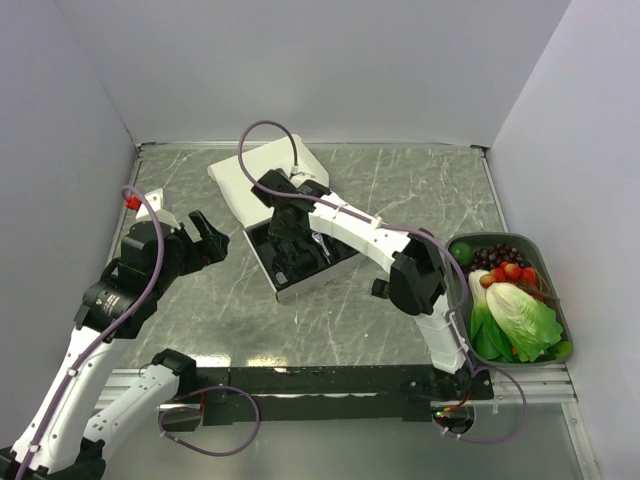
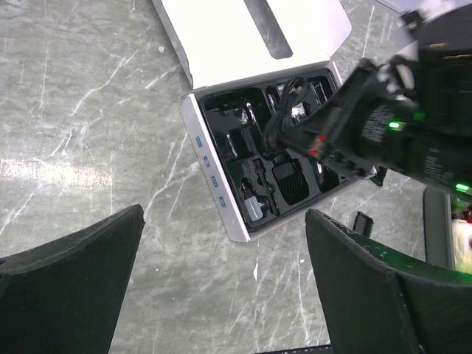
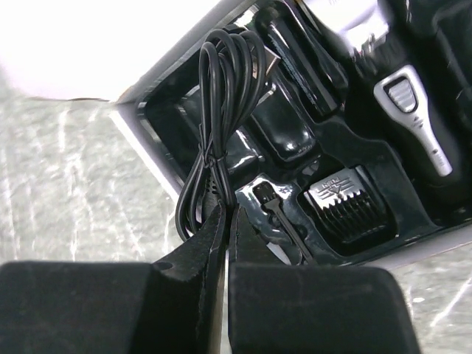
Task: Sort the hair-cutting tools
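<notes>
Ana: The right gripper (image 3: pixel 227 220) has its jaws pressed together on the lower end of a coiled black cable (image 3: pixel 221 96). The loops fan out from the fingertips over the box.

Ben: And the left gripper (image 1: pixel 212 238)?

Ana: Its jaws gape wide with nothing between them. It hovers above the grey marble-patterned table (image 1: pixel 420 190), at nine o'clock from the box and apart from it.

Ben: Which box is that?

Ana: A white cardboard box with a black moulded tray (image 1: pixel 283 290). It sits near the table's centre with its flat white lid (image 1: pixel 240 170) folded back toward eleven o'clock.

Ben: Where is the clipper?

Ana: The slim black electric hair clipper with silver trim (image 3: pixel 413 122) lies in its slot in the tray, at two o'clock in the right wrist view.

Ben: And the attachments?

Ana: A ribbed black plastic comb attachment (image 3: pixel 346 203) is seated in a compartment just beside the clipper, at its seven o'clock. More glossy black plastic pieces (image 3: pixel 284 133) fill the compartments next to the cable. One small black plastic piece (image 1: pixel 378 288) lies on the bare table outside the box, at four o'clock from it, beside the right arm's elbow.

Ben: Anything else on the table?

Ana: A dark green rectangular tray (image 1: pixel 563 310) sits at three o'clock, well apart from the box. It holds leafy greens (image 1: pixel 520 318) and small red fruits (image 1: pixel 510 271).
</notes>
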Available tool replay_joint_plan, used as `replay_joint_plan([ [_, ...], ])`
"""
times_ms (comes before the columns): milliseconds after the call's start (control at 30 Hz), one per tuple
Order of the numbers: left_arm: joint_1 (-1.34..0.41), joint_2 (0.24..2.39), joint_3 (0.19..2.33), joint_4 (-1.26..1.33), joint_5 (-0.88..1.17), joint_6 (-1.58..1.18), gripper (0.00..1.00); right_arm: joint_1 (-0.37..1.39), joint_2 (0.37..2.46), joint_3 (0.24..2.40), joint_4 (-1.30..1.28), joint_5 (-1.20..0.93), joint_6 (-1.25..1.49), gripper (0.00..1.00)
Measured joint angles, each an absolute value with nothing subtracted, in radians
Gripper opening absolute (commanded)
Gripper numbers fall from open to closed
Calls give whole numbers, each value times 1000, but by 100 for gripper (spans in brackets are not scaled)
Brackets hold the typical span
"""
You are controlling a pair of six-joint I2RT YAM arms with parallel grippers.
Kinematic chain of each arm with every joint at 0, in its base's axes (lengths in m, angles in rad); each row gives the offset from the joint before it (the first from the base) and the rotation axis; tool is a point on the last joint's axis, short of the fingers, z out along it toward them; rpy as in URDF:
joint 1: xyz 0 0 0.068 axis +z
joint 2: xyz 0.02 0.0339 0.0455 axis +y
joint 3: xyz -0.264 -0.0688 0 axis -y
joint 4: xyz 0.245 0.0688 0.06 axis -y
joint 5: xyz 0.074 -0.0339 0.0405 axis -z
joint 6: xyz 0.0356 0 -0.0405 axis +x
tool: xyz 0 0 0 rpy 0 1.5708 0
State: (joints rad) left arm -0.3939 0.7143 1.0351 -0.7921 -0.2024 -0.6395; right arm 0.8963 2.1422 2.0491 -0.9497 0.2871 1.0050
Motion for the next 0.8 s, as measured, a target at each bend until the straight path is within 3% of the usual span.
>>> replay_joint_plan([
  [800, -394, 683, 1015, -807, -173, -636, 97, 896, 2320, 2157, -943, 230, 1112, 0],
])
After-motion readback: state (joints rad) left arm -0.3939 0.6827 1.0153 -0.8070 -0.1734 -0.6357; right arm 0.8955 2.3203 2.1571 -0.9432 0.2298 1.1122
